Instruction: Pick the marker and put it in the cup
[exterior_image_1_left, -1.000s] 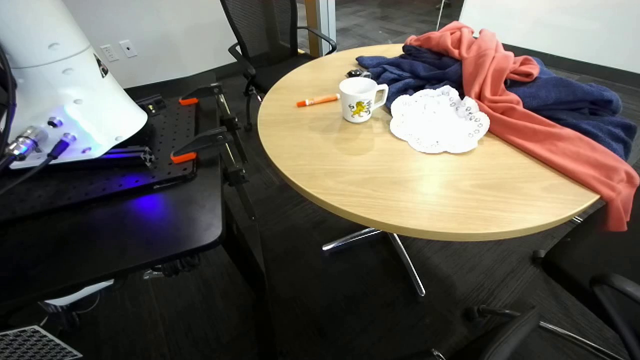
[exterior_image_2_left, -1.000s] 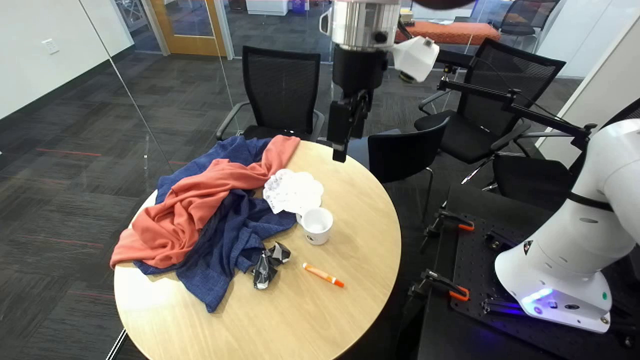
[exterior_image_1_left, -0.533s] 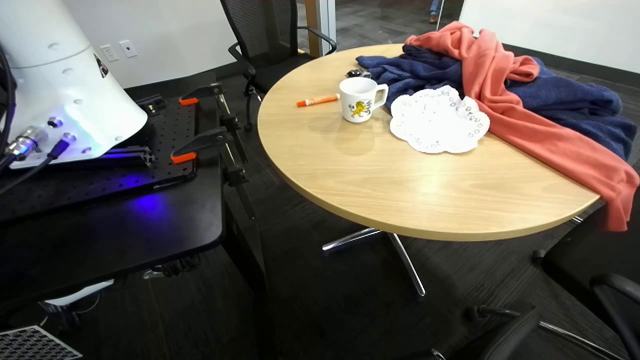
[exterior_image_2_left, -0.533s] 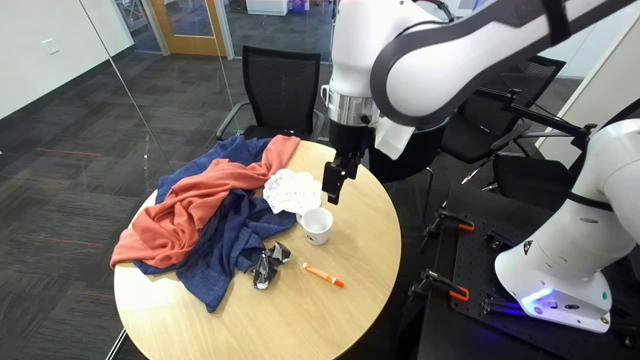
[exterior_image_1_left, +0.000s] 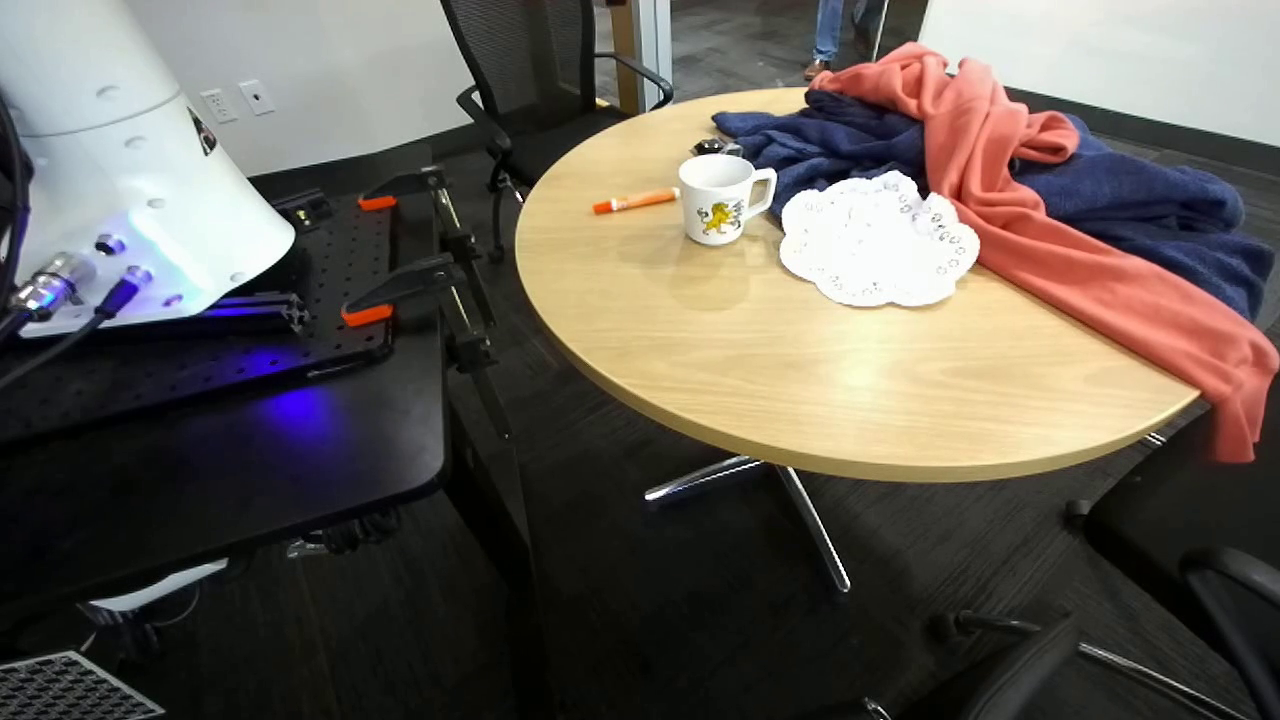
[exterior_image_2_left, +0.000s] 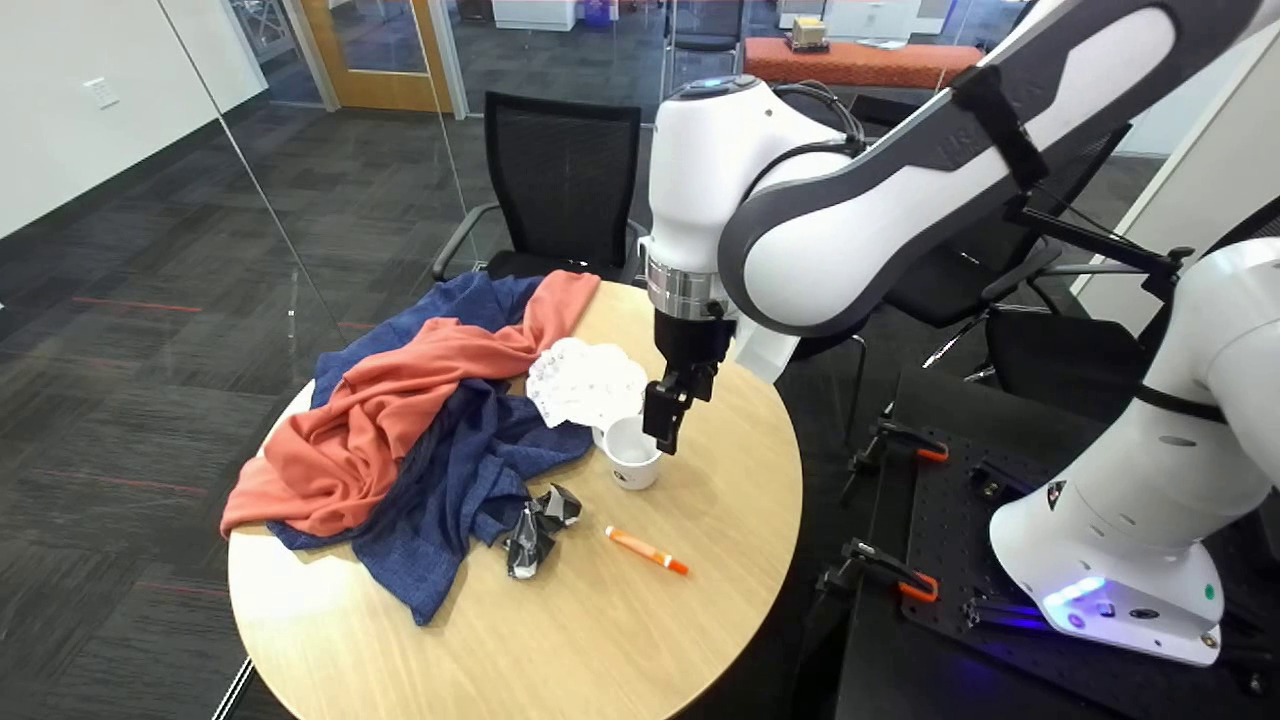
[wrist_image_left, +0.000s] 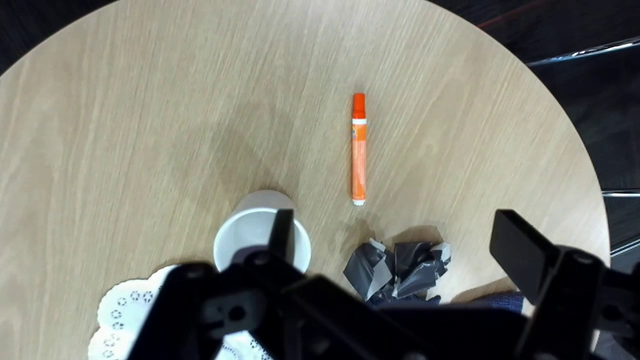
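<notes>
Gripper (wrist_image_left: 397, 235) over the table, near the cup. Jaws spread wide, released. Dark, squared finger pads (wrist_image_left: 520, 255) stand well apart; in the wrist view one of them cuts across the mouth of the cup (wrist_image_left: 252, 227). It does not touch the rim.

Cup: upright, white, glossy, round-mouthed, with a looped handle. An exterior view shows a yellow lion figure on its wall.

Marker (wrist_image_left: 359, 155): flat on the table, outside the cup, near it but apart. Slim orange barrel, red-orange cap, thin white band. White-tipped end nearer the cup, capped end farther off.

Crumpled black sheet (exterior_image_2_left: 530, 540): near the cup, shiny, sharply creased, grey-white highlights.

Doily (exterior_image_1_left: 875, 245): white, scalloped, pierced border, just beside the cup on its handle side.

Navy cloth (exterior_image_2_left: 480, 460): rough-textured, bunched, also on the cup's handle side. Coral cloth (exterior_image_2_left: 340, 450): smoother, in long soft folds, laid across the navy one, farther from the cup.

Table (exterior_image_1_left: 860, 390): round, pale wood-grain top under the cup.

Arm (exterior_image_2_left: 870, 230): smooth rounded shell, white and dark grey, above the cup. Mesh-backed black chair (exterior_image_2_left: 565, 170) well apart from the cup.
</notes>
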